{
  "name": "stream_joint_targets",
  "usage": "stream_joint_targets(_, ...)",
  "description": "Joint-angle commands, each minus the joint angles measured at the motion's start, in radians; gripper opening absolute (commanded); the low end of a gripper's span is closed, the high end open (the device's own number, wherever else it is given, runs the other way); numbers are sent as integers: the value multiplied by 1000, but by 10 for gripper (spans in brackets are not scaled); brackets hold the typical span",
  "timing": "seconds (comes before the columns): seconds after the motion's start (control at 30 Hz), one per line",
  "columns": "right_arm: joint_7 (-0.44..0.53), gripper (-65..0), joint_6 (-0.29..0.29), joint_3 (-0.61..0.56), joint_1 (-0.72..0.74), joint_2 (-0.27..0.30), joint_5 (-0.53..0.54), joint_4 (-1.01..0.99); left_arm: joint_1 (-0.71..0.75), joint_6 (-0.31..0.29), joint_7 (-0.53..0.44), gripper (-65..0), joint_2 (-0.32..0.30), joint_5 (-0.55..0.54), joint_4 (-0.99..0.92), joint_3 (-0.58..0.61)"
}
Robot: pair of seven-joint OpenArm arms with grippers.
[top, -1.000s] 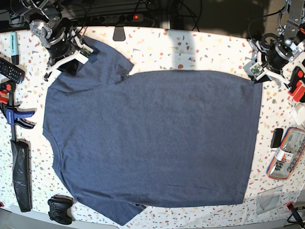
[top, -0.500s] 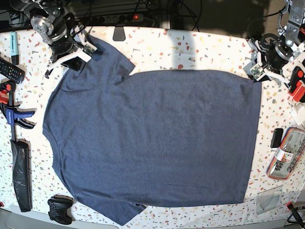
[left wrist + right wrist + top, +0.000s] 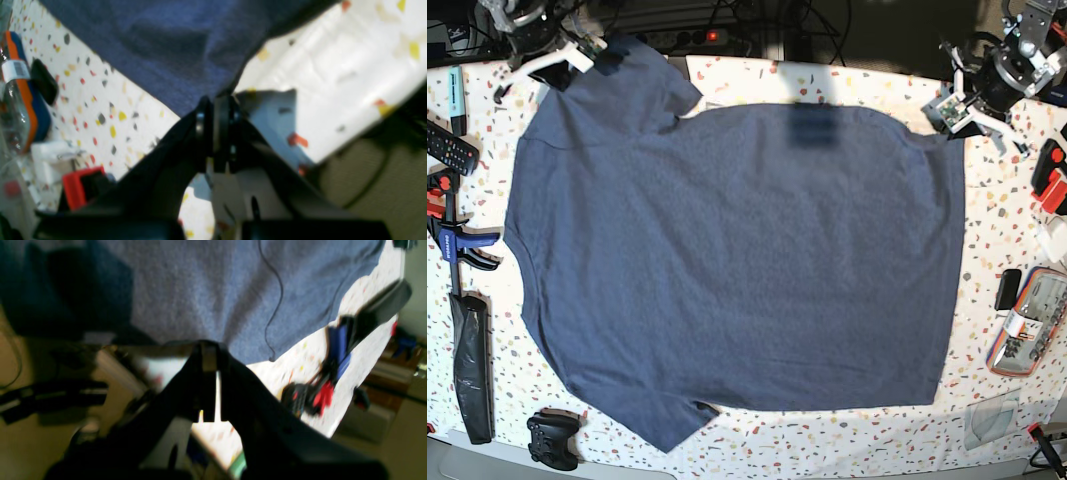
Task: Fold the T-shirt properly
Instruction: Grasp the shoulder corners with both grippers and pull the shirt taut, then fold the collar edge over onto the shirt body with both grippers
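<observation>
Base view: the T-shirt (image 3: 737, 270), plain side up, covers most of the speckled table (image 3: 847, 85); no lettering shows. The left gripper (image 3: 955, 112), upper right of the frame, has its jaws pressed together on the shirt's hem corner, confirmed in the left wrist view (image 3: 217, 106). The right gripper (image 3: 577, 55), upper left of the frame, is pinched closed on the sleeve edge, its fingertips hidden by cloth; the right wrist view (image 3: 206, 353) is blurred. The shirt's lower sleeve lies near a black game controller (image 3: 553, 440).
</observation>
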Motion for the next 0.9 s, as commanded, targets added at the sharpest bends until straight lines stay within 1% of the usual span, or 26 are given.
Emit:
stream_joint_targets(0.0, -3, -650, -29, 23, -39, 13, -4, 27, 14, 12, -14, -650, -13, -9, 25, -19)
stream_joint_targets(0.1, -3, -650, -48, 69, -124, 11, -4, 55, 57, 12, -16, -650, -13, -56, 48, -55)
stream_joint_targets(0.2, -3, -650, -53, 104, -187, 7, -4, 75, 100, 12, -16, -650, -13, -75, 79, -90)
stream_joint_targets(0.3, -4, -650, -72, 122, -221, 7, -4, 86, 135, 12, -16, -650, -13, -76, 112, -132)
stream_joint_targets(0.43, -34, -650, -87, 127, -234, 7, -4, 94, 176, 12, -13, -650, -13, -85, 149, -209)
stream_joint_targets(0.47, -39, -650, -99, 127, -234, 8, -6, 94, 183, 12, -13, -650, -13, -94, 155, -227)
stream_joint_targets(0.6, -39, -650, -194, 133, -225, 8, -47, 94, 187, 12, -22, -650, -13, -140, 159, -277)
stream_joint_targets(0.63, -39, -650, -209, 142, -220, 8, -45, 94, 185, 12, -27, -650, -13, -147, 159, -277)
stream_joint_targets(0.67, -38, -650, -211, 150, -208, 8, -44, 94, 184, 11, -38, -650, -13, -147, 159, -276)
stream_joint_targets(0.7, -37, -650, -211, 159, -192, 8, -27, 94, 185, 11, -62, -650, -13, -147, 159, -275)
stream_joint_targets(0.8, -27, -650, -203, 183, -120, 8, 97, 94, 180, 11, -131, -650, -13, -147, 158, -275)
stream_joint_targets(0.87, -17, -650, -162, 185, -63, 7, 163, 94, 159, 10, -144, -650, -13, -156, 158, -274)
